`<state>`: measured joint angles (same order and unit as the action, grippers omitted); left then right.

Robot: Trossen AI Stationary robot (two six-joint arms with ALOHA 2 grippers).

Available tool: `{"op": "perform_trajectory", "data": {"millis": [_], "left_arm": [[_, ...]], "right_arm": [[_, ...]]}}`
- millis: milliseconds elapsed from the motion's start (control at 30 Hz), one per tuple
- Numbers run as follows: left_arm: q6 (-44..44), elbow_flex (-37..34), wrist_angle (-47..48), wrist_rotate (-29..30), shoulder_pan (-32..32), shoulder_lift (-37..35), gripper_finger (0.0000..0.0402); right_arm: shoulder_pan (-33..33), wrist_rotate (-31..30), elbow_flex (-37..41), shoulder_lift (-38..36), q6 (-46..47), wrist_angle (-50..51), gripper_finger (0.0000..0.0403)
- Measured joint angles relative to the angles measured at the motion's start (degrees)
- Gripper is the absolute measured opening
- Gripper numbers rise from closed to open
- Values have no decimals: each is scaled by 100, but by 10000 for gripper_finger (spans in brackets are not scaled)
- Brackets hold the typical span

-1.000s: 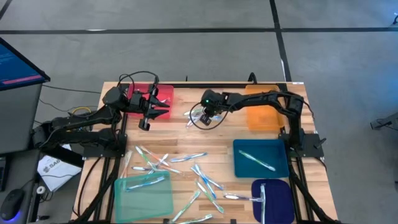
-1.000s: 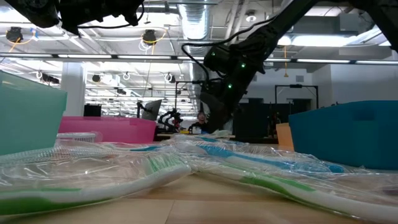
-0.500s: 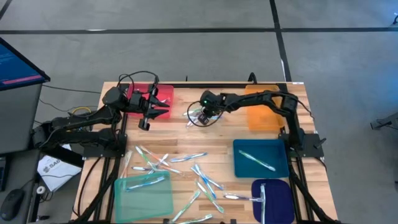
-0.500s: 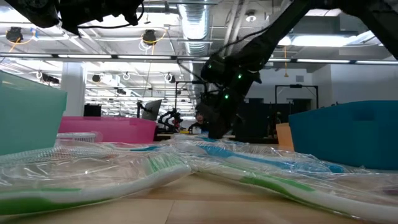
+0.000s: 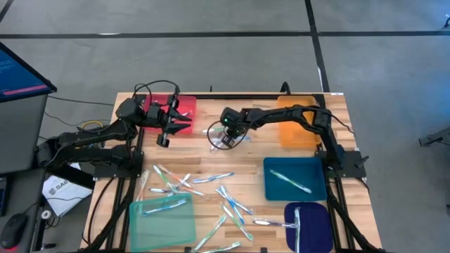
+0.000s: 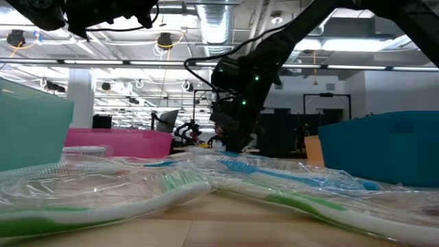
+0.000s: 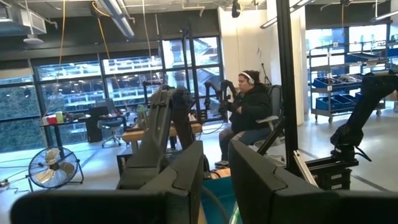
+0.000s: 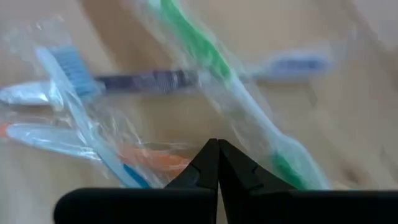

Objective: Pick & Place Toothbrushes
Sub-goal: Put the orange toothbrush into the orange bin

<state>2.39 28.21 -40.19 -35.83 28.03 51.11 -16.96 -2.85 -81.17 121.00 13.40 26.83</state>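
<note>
five trays sit on my wooden slat table (image 5: 211,204): a pink tray (image 5: 184,105) at the far left, an orange tray (image 5: 295,130) at the far right, a blue tray (image 5: 313,193) and a dark purple tray (image 5: 313,228) down the right side, and a pale green tray (image 5: 162,225) near the left front. most of the toothbrushes (image 5: 225,200), still in clear wrappers, lie scattered on the bare wood between the green and blue trays; one lies in the blue tray, one across the purple tray's edge, a couple on the green one. from table height they're a crinkly heap right in front of the lens. my right gripper (image 5: 223,135) is low over a small cluster of wrapped brushes in the middle of the far half, fingers (image 8: 211,165) pressed together with nothing between them, tips just above a green-handled brush (image 8: 249,124) and a blue one. my left gripper (image 5: 179,119) hangs up in the air by the pink tray, fingers (image 7: 180,180) a little apart, and i see nothing held. floor around the table is grey with dark lines, a monitor (image 5: 21,70) glows off to the left. beyond it's an open workshop with big windows, a floor fan (image 7: 53,171), other robot arms and a person (image 7: 249,115) sitting with headphones.
</note>
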Motion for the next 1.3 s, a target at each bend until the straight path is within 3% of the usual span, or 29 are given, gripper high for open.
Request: {"op": "perform_trajectory", "data": {"millis": [233,567,933,1167,1300], "left_arm": [[90,0,12,-1,0,0,72],[90,0,6,-1,0,0,72],[89,0,-16,-1,0,0,72],[102,0,-16,-1,0,0,72],[107,0,-14,-1,0,0,72]], "right_arm": [[289,-459,7,-117,308,58,1],[490,-496,-22,-124,255,-30,1],[878,-461,-612,-140,-444,311,1],[753,-1063,-625,-144,-385,277,1],[573,-1060,-625,-142,-214,277,1]]}}
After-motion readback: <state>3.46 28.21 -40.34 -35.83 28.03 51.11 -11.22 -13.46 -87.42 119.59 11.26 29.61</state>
